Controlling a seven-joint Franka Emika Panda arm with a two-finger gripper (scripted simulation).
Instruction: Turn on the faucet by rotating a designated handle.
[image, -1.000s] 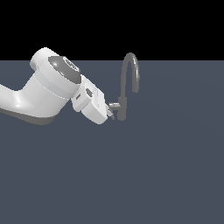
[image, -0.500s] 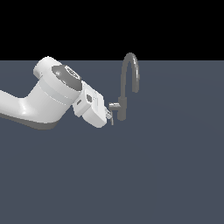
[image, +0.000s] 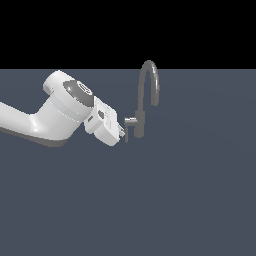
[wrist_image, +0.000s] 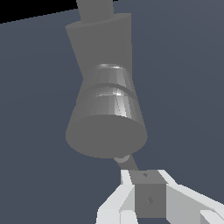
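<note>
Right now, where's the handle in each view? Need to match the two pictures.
Exterior view: the handle sits mid-frame, on the exterior view's left of the faucet body, right at the gripper tip.
Wrist view: the handle is the thin grey rod running behind the white fingertips, just past the stub's round end.
Shared landmark: the faucet body, with the handle hanging off its side stub.

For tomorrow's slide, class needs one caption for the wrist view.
White tool comes up against the grey handle, just below the faucet body.
</note>
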